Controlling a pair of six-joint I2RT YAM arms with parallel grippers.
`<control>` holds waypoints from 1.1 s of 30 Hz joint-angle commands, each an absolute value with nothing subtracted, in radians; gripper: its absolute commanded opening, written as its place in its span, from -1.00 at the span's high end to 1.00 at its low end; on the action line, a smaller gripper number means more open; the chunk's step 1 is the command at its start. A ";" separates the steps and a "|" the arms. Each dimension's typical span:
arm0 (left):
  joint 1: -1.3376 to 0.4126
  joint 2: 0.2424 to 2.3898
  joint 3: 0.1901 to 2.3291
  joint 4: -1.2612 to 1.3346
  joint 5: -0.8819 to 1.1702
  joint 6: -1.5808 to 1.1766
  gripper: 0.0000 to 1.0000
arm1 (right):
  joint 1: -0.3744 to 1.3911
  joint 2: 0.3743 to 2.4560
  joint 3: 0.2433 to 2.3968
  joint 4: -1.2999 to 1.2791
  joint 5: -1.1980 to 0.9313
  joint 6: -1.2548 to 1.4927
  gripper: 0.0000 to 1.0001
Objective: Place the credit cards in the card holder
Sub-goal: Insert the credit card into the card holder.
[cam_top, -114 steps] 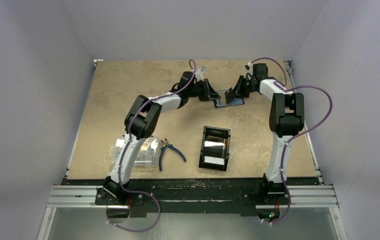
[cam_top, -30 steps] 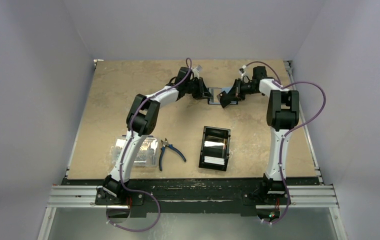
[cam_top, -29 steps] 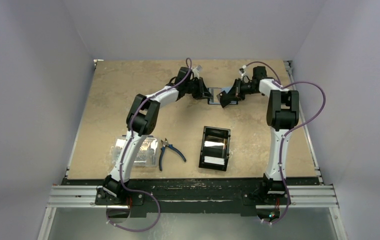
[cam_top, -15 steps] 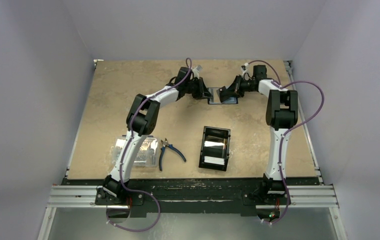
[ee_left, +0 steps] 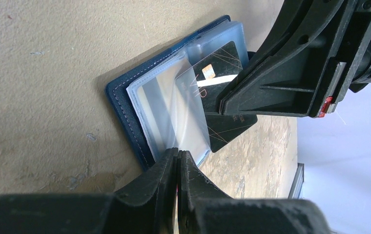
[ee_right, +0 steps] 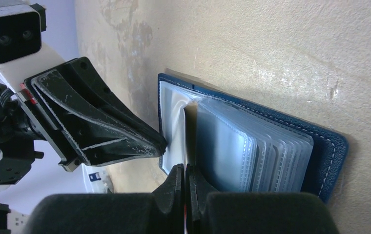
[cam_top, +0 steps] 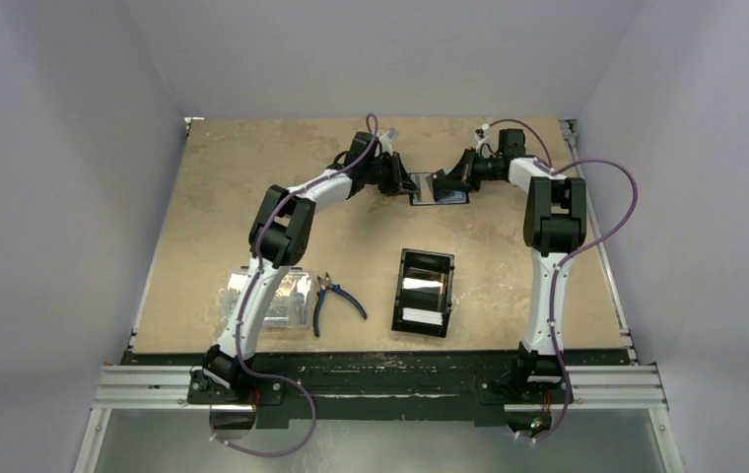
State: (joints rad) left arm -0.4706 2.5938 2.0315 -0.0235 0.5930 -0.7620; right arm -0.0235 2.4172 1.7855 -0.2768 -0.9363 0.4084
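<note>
Right tool (ee_right: 184,168) shifted, one card (ee_left: 226,54), one wallet (ee_left: 118,95)

Upon the tan table (cam_top: 233,197) are laid a card holder (cam_top: 446,196), black tray (cam_top: 397,296), pliers (cam_top: 336,299) and, seemingly, a clear box (cam_top: 292,301).

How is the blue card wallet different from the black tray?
The card holder is navy blue; the tray is black. The card holder lies open and flat, showing clear sleeves; the tray is an open-topped box with walls. The left gripper pinches the card holder's sleeve and the right gripper holds a black card at it; the tray sits nearer the arms, untouched. Both rest on the table.
</note>
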 commanded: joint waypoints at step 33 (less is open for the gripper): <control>-0.457 2.675 2.027 -0.175 0.480 -0.688 0.86 | -0.008 2.378 1.683 0.034 -0.737 0.427 1.00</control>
